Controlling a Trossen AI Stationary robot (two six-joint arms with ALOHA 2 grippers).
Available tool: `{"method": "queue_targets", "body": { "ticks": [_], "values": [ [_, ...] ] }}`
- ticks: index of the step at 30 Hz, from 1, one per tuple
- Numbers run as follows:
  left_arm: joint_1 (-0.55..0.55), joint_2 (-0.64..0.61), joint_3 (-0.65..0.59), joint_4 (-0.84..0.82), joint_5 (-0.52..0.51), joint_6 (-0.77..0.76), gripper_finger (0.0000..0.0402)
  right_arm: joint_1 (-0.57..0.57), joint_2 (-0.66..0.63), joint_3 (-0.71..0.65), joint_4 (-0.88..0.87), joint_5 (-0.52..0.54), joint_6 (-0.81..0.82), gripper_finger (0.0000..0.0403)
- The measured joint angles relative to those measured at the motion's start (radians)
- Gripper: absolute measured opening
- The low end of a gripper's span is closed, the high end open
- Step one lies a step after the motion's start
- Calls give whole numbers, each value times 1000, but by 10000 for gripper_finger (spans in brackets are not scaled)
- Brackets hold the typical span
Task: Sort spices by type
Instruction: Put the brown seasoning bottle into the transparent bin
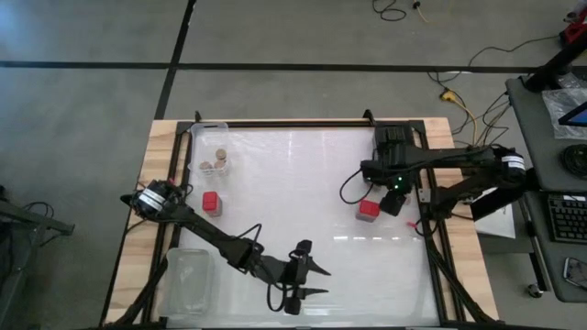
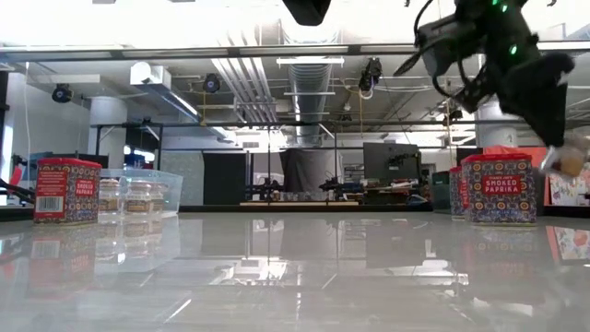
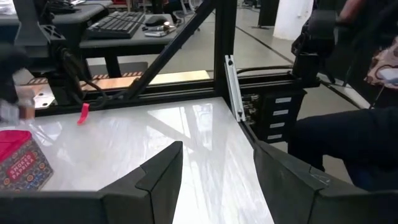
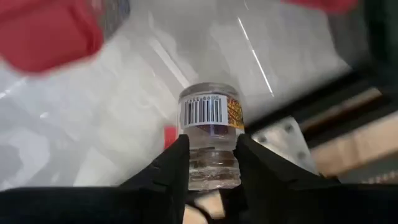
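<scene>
Three round tan-topped jars (image 1: 218,161) stand upright in the clear tray at the desk's far left corner. One red tin (image 1: 212,202) stands near them. Two more red tins stand toward the right edge. A clear barcoded jar (image 4: 212,134) is clamped between the right tool's (image 4: 211,163) fingers.

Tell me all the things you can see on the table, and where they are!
smoked paprika tins: three, red; one on the left side near the tray, two on the right beside the right arm.
round jars: about three, tan-topped, inside the far-left clear tray.
clear jar: one, barcode label, gripped in the right end effector.
empty clear tray: one, near-left corner.
left end effector: open, empty, near edge of the table.
right end effector: shut on the jar, right side.
</scene>
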Motion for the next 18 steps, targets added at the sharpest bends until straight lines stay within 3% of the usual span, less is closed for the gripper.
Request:
{"method": "queue_targets", "body": {
  "ticks": [6,11,18],
  "values": [
    [-2,0,0,-1,0,-9,182,0,90,-89,180,-20,-20,89],
    [-13,0,0,-9,0,-6,182,2,115,-76,161,5,-28,73],
    [-14,0,0,-9,0,1,182,63,-6,16,33,11,38,113]
  ]
}}
